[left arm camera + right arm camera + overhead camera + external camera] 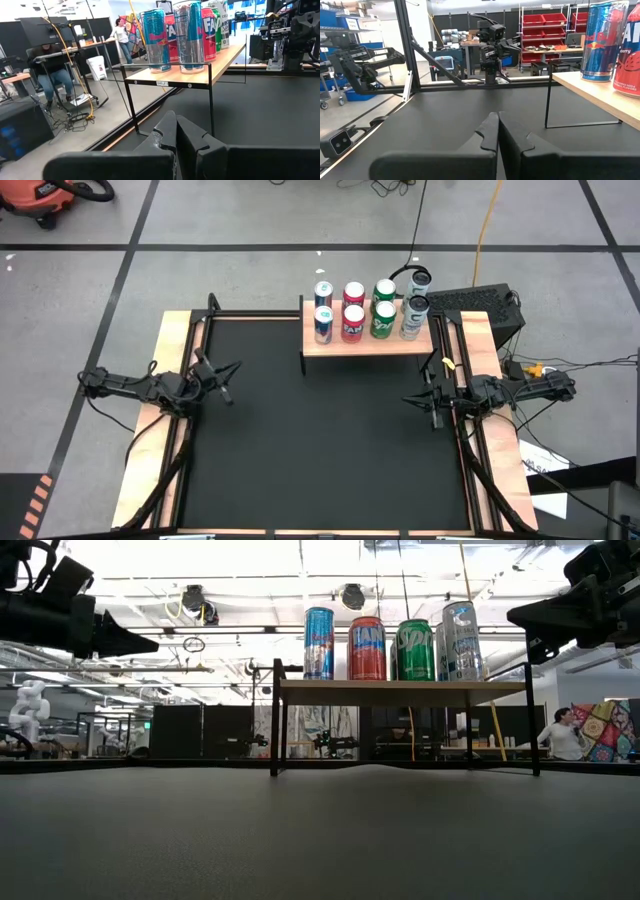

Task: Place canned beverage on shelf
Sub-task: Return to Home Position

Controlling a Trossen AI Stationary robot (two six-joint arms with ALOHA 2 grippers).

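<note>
Aluminium cans [353, 323], likely stiff but slick, best pinched mid-body, stand on the shelf [365, 346], while left gripper [176, 131] and right gripper [498, 127] sit pressed together, empty, at the table [320, 450] edges.

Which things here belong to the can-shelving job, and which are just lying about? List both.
Job:
- shelf
- blue cans, red cans, green cans and silver cans, two of each, standing on it
- left gripper and right gripper, both shut and empty

Lying about:
- orange vacuum on the floor
- yellow cable
- black box beside the shelf
- papers
</note>
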